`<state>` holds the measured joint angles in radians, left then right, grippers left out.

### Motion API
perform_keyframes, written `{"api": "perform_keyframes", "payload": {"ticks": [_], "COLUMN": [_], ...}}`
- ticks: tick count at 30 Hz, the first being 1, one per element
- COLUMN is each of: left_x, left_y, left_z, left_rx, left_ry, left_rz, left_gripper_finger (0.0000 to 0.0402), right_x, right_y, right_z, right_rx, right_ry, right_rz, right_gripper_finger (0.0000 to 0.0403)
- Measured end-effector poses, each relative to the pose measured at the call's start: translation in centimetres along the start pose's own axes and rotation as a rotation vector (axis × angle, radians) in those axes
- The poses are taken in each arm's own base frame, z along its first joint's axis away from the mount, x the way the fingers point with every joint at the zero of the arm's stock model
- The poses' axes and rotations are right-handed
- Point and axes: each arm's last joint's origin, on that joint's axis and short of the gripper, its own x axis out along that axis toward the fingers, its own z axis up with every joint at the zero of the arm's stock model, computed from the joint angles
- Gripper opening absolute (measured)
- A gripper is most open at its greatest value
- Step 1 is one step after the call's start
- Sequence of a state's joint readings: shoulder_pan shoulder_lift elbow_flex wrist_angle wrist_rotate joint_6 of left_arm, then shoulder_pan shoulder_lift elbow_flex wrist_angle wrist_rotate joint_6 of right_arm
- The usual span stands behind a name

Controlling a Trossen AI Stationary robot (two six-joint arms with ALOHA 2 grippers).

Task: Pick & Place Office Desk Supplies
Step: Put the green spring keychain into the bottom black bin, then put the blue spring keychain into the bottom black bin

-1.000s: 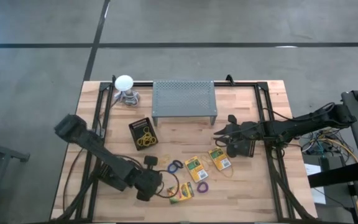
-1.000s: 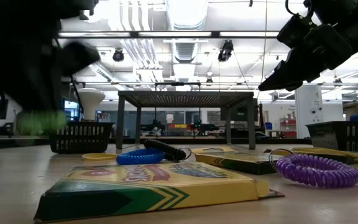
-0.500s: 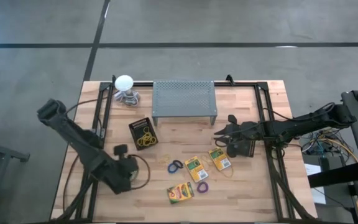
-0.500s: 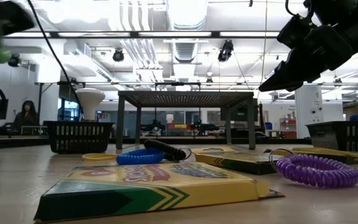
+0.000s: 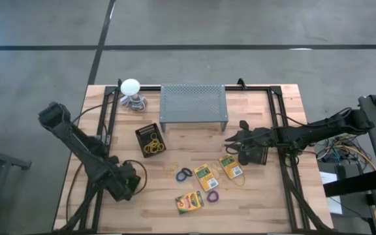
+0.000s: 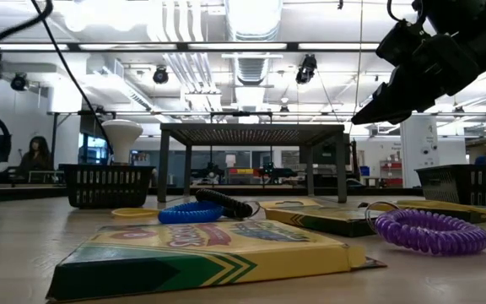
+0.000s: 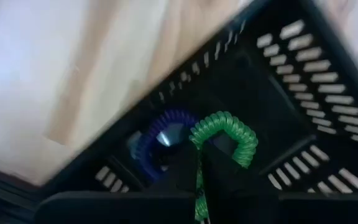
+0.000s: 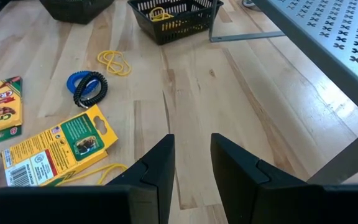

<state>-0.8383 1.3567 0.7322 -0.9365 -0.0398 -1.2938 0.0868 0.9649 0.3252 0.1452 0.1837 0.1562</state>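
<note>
From above, the left gripper (image 5: 126,184) is seen well off to the front-left of the grey perforated stand (image 5: 193,104), but what lies beneath it is hidden there by the arm. That is supplied only by the left wrist view. There the left gripper (image 7: 197,165) is clenched on a green loop (image 7: 225,134), which is held over a black slotted basket (image 7: 303,56). A blue coil (image 7: 160,140) is already lying inside that basket.

The right gripper (image 5: 228,139) is held just in front of the stand's right front leg. Its fingers are parted with nothing between them, as is shown plainly in the right wrist view.

The remaining supplies are laid out on the table in front of the stand. Three crayon boxes (image 5: 204,176) (image 5: 230,166) (image 5: 189,202) are seen, along with a blue loop (image 5: 185,173) and a purple loop (image 5: 212,196). A second basket (image 5: 150,140), in which yellow rubber bands are held, stands before the stand's left front leg.

From the low view, it is shown that a black loop (image 6: 226,201) rests against the blue loop. In the room far behind the stand, a seated person (image 6: 36,158) is visible. Loose rubber bands (image 8: 114,60) are picked out on the wood by the right wrist view.
</note>
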Motion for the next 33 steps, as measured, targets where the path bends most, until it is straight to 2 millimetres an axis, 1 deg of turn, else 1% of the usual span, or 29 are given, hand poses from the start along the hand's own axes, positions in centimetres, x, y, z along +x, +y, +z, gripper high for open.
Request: {"api": "perform_keyframes", "payload": {"ticks": [3, 7, 10, 14, 16, 20, 23, 25, 28, 33], "left_x": [0.5, 0.6, 0.6, 0.6, 0.6, 0.5, 0.4, 0.2, -0.5, -3.2], "left_y": [0.3, 0.3, 0.3, 0.3, 0.3, 0.3, 0.3, 0.4, 0.4, -0.1], "left_z": [-0.3, -0.5, -0.5, -0.5, -0.5, -0.6, -0.7, -0.8, -0.6, 0.3], "left_rx": [-0.091, -0.244, -0.328, -0.404, -0.418, -0.394, -0.375, -0.373, -0.37, -0.348], "left_ry": [0.075, 0.139, 0.139, 0.139, 0.142, 0.216, 0.269, 0.273, 0.231, 0.017], "left_rz": [-0.004, -0.004, 0.001, 0.007, 0.007, 0.005, -0.008, -0.022, -0.052, -0.142], "left_gripper_finger": [0.0012, 0.0018, 0.0043, 0.0092, 0.0116, 0.0153, 0.0168, 0.0173, 0.0174, 0.0174], "right_x": [0.0, 0.0, 0.0, 0.0, 0.0, 0.0, 0.0, 0.0, 0.0, 0.0], "right_y": [0.0, 0.0, 0.0, 0.0, 0.0, 0.0, 0.0, 0.0, 0.0, 0.0], "right_z": [0.0, 0.0, 0.0, 0.0, 0.0, 0.0, 0.0, 0.0, 0.0, 0.0], "right_rx": [0.0, 0.0, 0.0, 0.0, 0.0, 0.0, 0.0, 0.0, 0.0, 0.0], "right_ry": [0.0, -0.001, -0.001, 0.0, -0.001, -0.001, -0.001, -0.001, -0.001, -0.001], "right_rz": [0.0, 0.0, 0.0, 0.0, 0.0, 0.0, 0.0, 0.0, 0.0, 0.0], "right_gripper_finger": [0.01, 0.01, 0.01, 0.01, 0.01, 0.01, 0.01, 0.01, 0.01, 0.01]}}
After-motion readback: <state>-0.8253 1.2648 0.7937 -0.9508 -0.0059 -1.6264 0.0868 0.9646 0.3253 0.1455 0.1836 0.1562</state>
